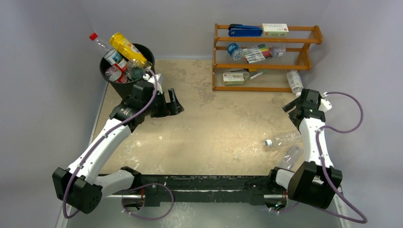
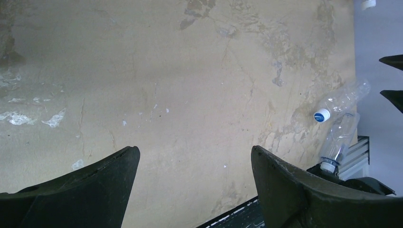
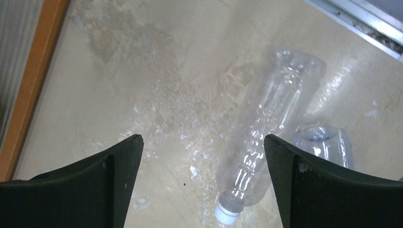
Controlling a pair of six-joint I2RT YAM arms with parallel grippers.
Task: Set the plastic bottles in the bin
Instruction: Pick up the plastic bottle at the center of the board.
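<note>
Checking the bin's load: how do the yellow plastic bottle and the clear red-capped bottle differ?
The yellow plastic bottle is yellow; the clear red-capped bottle is see-through. The yellow one lies slanted on top; the red-capped one juts past the rim. Both sit in the round black bin.

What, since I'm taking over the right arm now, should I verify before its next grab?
1. Right gripper open and empty: ok.
2. Clear bottle centred between the jaws: not ok, it lies off toward one jaw.
3. Second bottle clear of that grasp: cannot tell, it lies close beside.
4. Room in the bin: not ok, piled bottles rise above its rim.
5. Left gripper open, empty, away from the right side: ok.
</note>
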